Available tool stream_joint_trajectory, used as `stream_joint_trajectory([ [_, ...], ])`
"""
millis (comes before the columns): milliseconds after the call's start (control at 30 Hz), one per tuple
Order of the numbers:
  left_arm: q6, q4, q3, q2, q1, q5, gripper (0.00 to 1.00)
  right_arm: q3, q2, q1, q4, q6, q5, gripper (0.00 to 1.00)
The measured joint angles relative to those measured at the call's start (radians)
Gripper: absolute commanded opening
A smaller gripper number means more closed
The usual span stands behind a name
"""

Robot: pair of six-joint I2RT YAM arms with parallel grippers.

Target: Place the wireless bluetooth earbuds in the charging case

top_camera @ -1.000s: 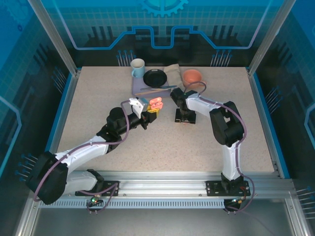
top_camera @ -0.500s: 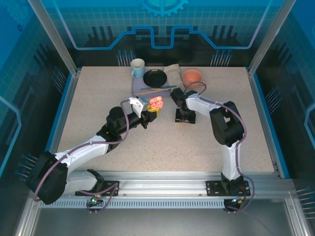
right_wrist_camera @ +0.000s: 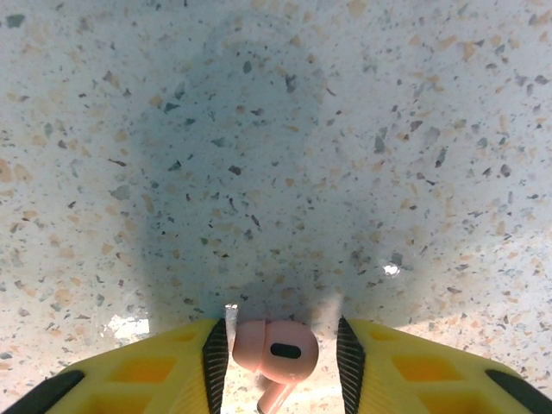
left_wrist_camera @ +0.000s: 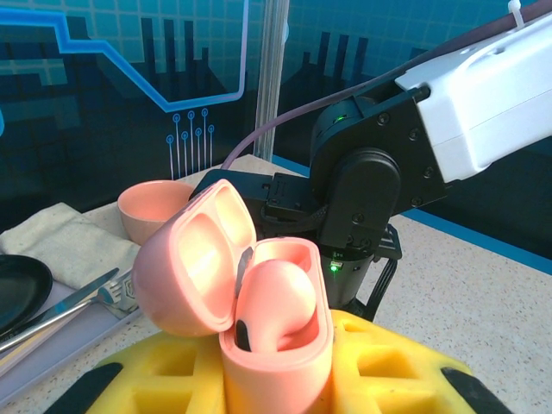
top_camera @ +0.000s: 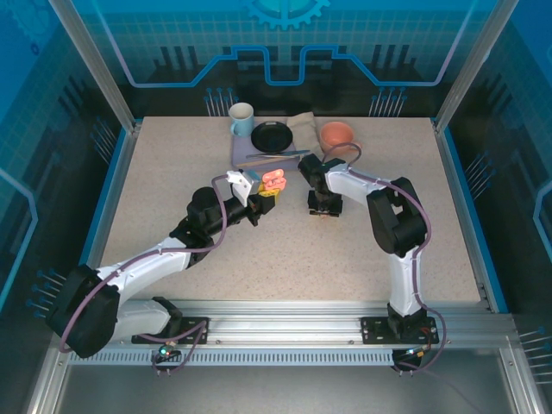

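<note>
My left gripper (top_camera: 261, 193) is shut on a salmon-pink charging case (left_wrist_camera: 274, 366), held upright between its yellow fingers (left_wrist_camera: 401, 371). The case's lid (left_wrist_camera: 191, 263) hangs open to the left, and one pink earbud (left_wrist_camera: 274, 297) sits in the well. To the right, my right gripper (top_camera: 323, 209) points straight down at the table. A second pink earbud (right_wrist_camera: 278, 349) lies on the tabletop between its ribbed pads (right_wrist_camera: 214, 358). It touches the left pad, with a gap to the right pad, so the gripper (right_wrist_camera: 280, 362) is open around it.
At the back stand a pale mug (top_camera: 241, 119), a black plate (top_camera: 272, 136), a salmon bowl (top_camera: 337, 134) and a folded cloth (top_camera: 304, 128), with cutlery (top_camera: 276, 157) on a lilac mat. The right arm's wrist (left_wrist_camera: 366, 185) is close behind the held case.
The right gripper's jaws have narrowed around the earbud on the table and the wrist has stayed in place. The left arm and case have not moved.
</note>
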Motion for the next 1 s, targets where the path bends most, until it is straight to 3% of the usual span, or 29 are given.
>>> stream_joint_trajectory([
  [167, 0.000, 0.009, 0.000, 0.007, 0.000, 0.000, 0.00, 0.005, 0.003, 0.000, -0.005, 0.000, 0.004, 0.40],
  [267, 0.000, 0.015, 0.000, 0.008, 0.000, 0.000, 0.00, 0.008, 0.005, 0.000, -0.005, -0.001, 0.005, 0.32],
  [567, -0.001, 0.015, 0.000, 0.009, 0.000, 0.001, 0.00, 0.013, 0.007, -0.003, -0.007, 0.000, 0.008, 0.23],
  [1000, -0.023, 0.015, 0.000, 0.009, 0.000, 0.008, 0.00, -0.048, -0.098, -0.007, -0.003, 0.000, 0.039, 0.22],
])
